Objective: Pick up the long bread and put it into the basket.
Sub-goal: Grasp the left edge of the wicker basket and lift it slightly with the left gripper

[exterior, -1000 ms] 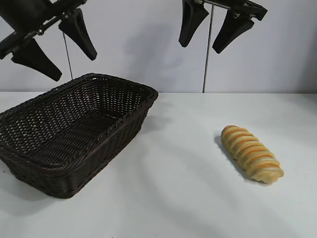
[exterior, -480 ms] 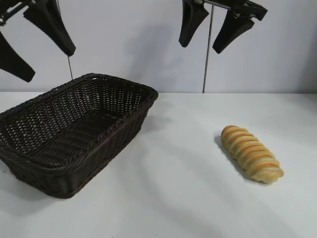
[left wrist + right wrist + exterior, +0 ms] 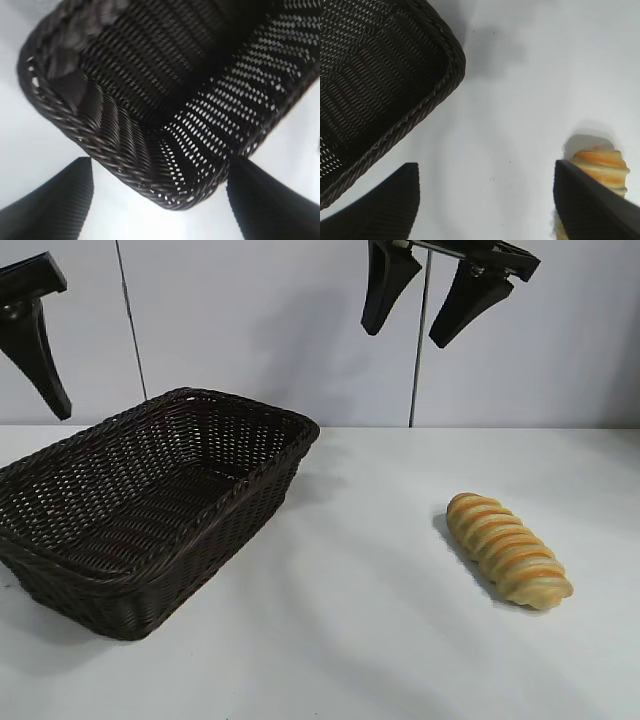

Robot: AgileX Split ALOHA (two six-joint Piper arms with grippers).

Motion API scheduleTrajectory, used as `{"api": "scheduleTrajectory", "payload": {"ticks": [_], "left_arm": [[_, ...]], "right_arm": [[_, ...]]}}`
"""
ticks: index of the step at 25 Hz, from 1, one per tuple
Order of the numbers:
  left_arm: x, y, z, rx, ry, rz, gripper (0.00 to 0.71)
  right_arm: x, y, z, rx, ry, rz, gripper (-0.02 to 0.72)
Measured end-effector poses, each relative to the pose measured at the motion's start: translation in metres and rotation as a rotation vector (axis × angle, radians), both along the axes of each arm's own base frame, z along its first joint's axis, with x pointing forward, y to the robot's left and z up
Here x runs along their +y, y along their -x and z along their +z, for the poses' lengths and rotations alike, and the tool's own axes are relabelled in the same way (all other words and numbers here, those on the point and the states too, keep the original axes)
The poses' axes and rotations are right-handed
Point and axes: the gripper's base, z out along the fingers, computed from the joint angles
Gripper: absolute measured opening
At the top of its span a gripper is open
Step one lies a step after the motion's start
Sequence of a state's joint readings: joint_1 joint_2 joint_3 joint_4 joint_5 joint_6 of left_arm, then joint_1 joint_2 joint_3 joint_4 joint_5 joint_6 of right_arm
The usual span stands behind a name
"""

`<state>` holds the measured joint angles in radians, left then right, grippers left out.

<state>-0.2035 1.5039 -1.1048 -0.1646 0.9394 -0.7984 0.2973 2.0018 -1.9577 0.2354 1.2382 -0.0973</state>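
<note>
The long bread, golden-tan with orange-brown crosswise stripes, lies on the white table at the right, well apart from the basket. That dark-brown wicker basket stands at the left with nothing inside. High above the table between the two, my right gripper hangs open and holds nothing; in its wrist view the bread's end shows beside one finger. My left gripper is open and holds nothing, high over a corner of the basket. Only one of its fingers shows at the exterior view's left edge.
A pale wall with two thin vertical seams stands behind the table. Bare white tabletop lies between the basket and the bread and in front of both.
My left gripper has swung to the left, so that only one finger is still in the exterior view. The right gripper, bread and basket have not moved.
</note>
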Motion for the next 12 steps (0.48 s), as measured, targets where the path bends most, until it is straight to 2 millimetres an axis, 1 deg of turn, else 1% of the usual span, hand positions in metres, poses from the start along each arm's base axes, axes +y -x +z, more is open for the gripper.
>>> {"api": "scheduleTrajectory", "payload": {"ticks": [3, 6, 12], "left_arm": [[0.002, 0.000, 0.000, 0.011, 0.000, 0.072, 0.541], [0.003, 0.001, -0.003, 0.022, 0.001, 0.100, 0.541], [0.006, 0.013, -0.030, 0.084, -0.019, 0.118, 0.541]], "right_arm": [[0.000, 0.000, 0.000, 0.000, 0.000, 0.000, 0.540], [0.000, 0.000, 0.000, 0.000, 0.000, 0.000, 0.540], [0.000, 0.000, 0.000, 0.000, 0.000, 0.000, 0.540]]}}
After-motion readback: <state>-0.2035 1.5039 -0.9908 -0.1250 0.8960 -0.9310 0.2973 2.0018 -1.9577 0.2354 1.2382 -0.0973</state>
